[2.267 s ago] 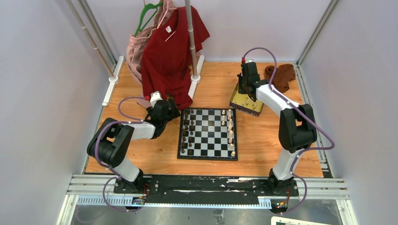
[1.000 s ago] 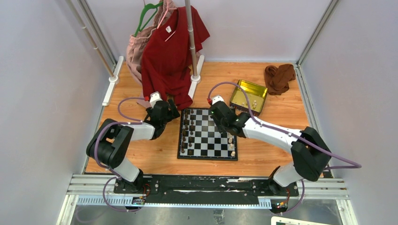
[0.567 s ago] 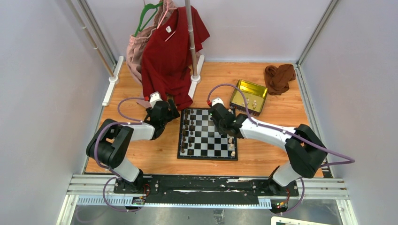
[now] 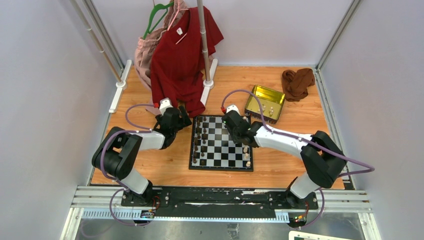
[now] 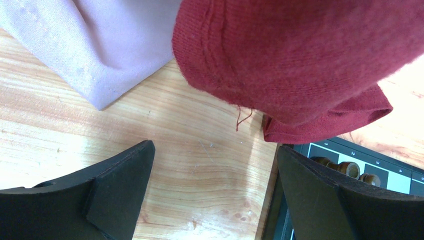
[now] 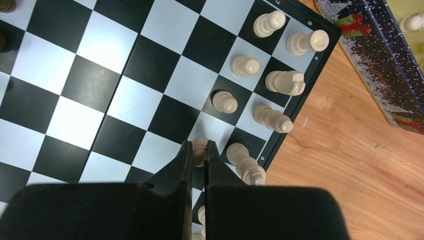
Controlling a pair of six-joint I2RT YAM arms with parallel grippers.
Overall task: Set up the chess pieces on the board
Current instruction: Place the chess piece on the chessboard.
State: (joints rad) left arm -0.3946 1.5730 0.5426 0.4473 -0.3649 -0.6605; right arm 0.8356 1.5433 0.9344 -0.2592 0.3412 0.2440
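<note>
Right end effector (image 6: 199, 148) tight on cream piece (image 6: 200, 152) over board (image 6: 145, 102) — left end effector (image 5: 215, 148) splayed.

Board (image 6: 135, 60) black-white checked; cream pieces (image 6: 224, 101), dark brown pieces (image 5: 345, 169); tin (image 4: 256, 100) gold; shirt (image 4: 182, 55) red.

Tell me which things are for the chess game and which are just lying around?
For the job: chessboard, cream chess pieces, dark chess pieces, gold tin with spare pieces, right gripper shut on one cream piece.

Just lying about: red shirt, pink garment, green hanger, brown cloth.
</note>
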